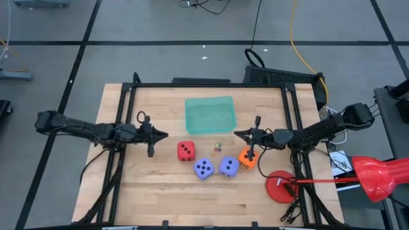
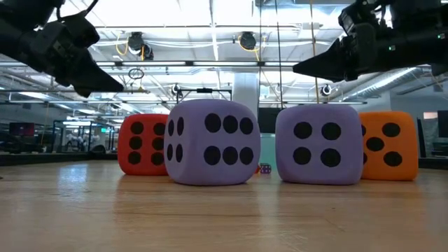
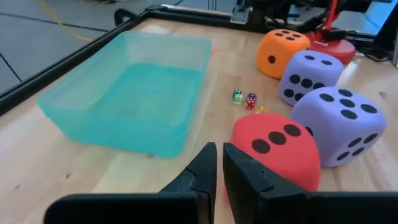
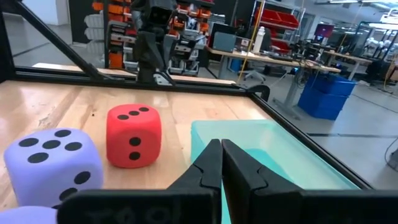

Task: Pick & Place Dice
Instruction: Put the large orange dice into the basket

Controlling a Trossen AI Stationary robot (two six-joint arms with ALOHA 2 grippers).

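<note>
Nothing is placed yet: my teal bin (image 1: 209,115) sits empty, four large dice (image 1: 204,168) and several tiny ones wait on the table, and both my grippers (image 1: 160,135) (image 1: 239,135) hover pinched together, holding nothing

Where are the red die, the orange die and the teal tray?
red die (image 1: 186,150), high view, middle of its top face
orange die (image 1: 246,159), high view, its visible top face beside the right arm
teal tray (image 1: 190,102), high view, its rim corner
</note>
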